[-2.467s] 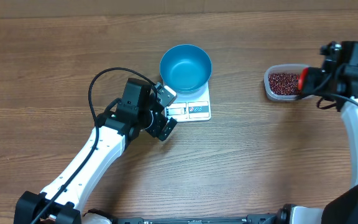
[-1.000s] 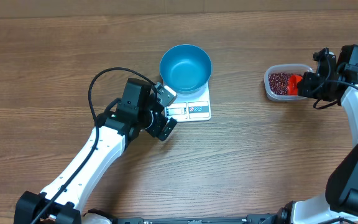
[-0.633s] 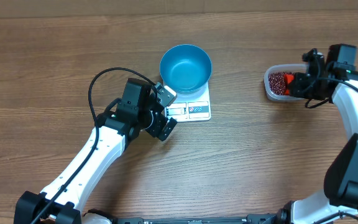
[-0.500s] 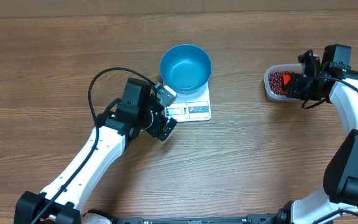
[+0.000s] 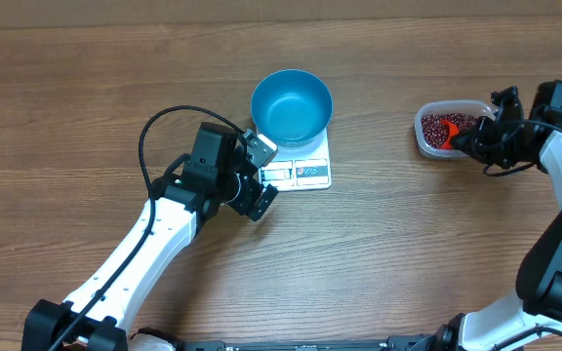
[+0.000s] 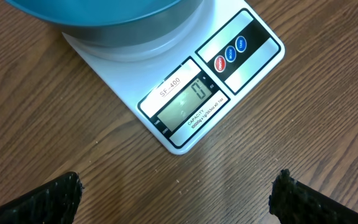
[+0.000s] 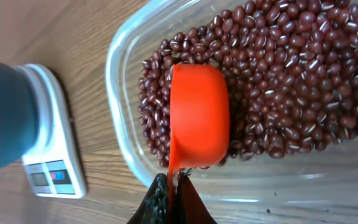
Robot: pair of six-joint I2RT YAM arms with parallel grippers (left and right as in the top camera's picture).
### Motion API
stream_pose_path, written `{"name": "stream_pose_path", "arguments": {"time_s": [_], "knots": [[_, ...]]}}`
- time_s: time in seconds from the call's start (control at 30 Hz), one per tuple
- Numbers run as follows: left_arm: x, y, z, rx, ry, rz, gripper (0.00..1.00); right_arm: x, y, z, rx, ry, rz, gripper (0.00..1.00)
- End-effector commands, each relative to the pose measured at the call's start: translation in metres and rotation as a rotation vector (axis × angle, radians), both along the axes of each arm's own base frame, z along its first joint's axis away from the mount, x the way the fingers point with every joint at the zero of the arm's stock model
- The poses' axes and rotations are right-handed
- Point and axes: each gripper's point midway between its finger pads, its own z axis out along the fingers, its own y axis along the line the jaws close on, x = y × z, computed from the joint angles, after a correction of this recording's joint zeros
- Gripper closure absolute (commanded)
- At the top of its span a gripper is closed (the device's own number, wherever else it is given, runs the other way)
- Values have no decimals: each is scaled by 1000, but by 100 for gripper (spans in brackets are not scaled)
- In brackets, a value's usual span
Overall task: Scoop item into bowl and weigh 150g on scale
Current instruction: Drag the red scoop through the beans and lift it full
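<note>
The blue bowl (image 5: 292, 105) stands empty on the white scale (image 5: 307, 174) at mid table. The left wrist view shows the bowl's underside (image 6: 104, 12) and the scale's lit display (image 6: 185, 102). My left gripper (image 5: 264, 175) (image 6: 176, 199) hovers open just in front of the scale, holding nothing. Dark red beans (image 5: 441, 125) (image 7: 291, 74) fill a clear tub (image 5: 421, 132) (image 7: 120, 93) at the right. My right gripper (image 5: 473, 139) (image 7: 171, 190) is shut on the handle of an orange scoop (image 5: 455, 135) (image 7: 199, 112), whose cup lies among the beans.
Bare wooden table surrounds the scale and the tub. From the right wrist, the scale (image 7: 48, 149) and bowl (image 7: 2, 118) show to the left of the tub. A black cable loops off the left arm (image 5: 149, 136).
The right arm swung left over the tub, then drew back right with the scoop still in the beans. The left arm, bowl and scale have not moved.
</note>
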Motion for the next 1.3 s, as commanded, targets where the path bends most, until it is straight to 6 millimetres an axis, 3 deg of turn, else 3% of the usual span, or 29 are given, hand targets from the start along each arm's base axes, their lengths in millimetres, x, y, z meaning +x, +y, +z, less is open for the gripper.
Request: {"name": "stream_pose_path", "arguments": {"time_s": [0.0,0.6,1.27], "knots": [[-3,-1,-6,-6,20,-1,0,1,-2,10,107,-11,-42,96],[-3,-1,-6,-6,20,-1,0,-5,-37,40,316,-130,-129,96],[-3,-1,-6,-6,20,-1,0,-21,-18,79,521,-302,8,96]]}}
